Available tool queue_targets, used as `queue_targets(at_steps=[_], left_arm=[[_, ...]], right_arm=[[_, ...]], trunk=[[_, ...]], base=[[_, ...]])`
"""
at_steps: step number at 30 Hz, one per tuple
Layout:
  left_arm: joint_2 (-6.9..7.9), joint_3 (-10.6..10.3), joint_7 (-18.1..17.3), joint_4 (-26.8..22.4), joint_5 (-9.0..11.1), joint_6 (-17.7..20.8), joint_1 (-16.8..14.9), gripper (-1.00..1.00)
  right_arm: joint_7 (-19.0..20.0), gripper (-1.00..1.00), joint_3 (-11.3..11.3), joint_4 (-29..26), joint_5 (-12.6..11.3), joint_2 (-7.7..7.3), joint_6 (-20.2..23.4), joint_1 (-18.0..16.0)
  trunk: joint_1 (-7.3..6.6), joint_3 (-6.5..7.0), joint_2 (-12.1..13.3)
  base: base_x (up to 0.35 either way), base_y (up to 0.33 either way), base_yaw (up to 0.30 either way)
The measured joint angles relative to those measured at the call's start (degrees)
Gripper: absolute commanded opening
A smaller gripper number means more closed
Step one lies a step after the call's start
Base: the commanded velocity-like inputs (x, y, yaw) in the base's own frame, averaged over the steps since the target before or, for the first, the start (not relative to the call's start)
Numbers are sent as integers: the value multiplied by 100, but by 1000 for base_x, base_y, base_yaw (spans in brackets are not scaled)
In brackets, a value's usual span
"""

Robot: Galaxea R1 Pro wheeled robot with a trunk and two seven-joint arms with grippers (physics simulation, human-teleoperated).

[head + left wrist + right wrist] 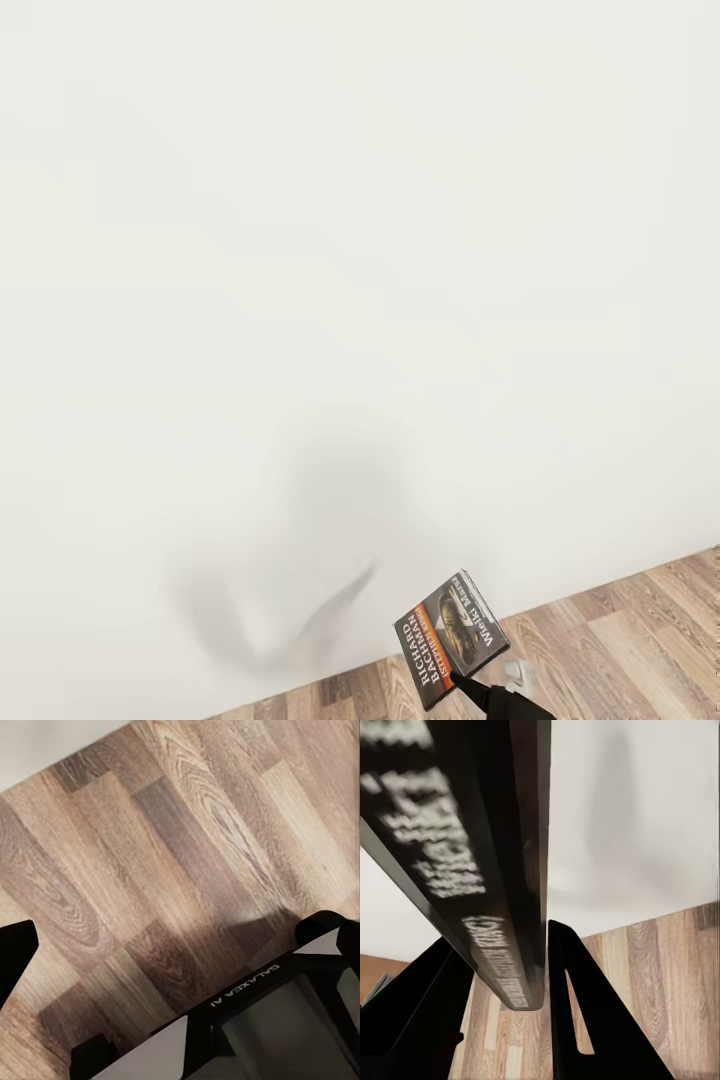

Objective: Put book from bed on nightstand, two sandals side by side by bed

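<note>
White wall [300, 250] filled most of the frame; lower right, the right gripper [536, 967] pinched the book [452, 637] mid-carry, nightstand yet to find. Left gripper's [150, 1020] jaws: open and empty.

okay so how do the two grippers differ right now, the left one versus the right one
The right gripper is shut on the book, its dark fingers pressed to either side of the spine; the left gripper holds nothing, and its fingers are spread wide.

The right gripper is raised in front of the white wall; the left gripper points down at the wood-plank floor.

Both have dark fingers.
</note>
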Motion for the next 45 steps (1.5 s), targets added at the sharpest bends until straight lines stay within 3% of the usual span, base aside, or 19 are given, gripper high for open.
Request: queue_targets(at_steps=[45], left_arm=[[6, 0, 0, -1, 0, 0, 0, 100]], right_arm=[[0, -100, 16, 1, 4, 0, -1, 0]], trunk=[[0, 0, 0]], base=[[13, -6, -246]])
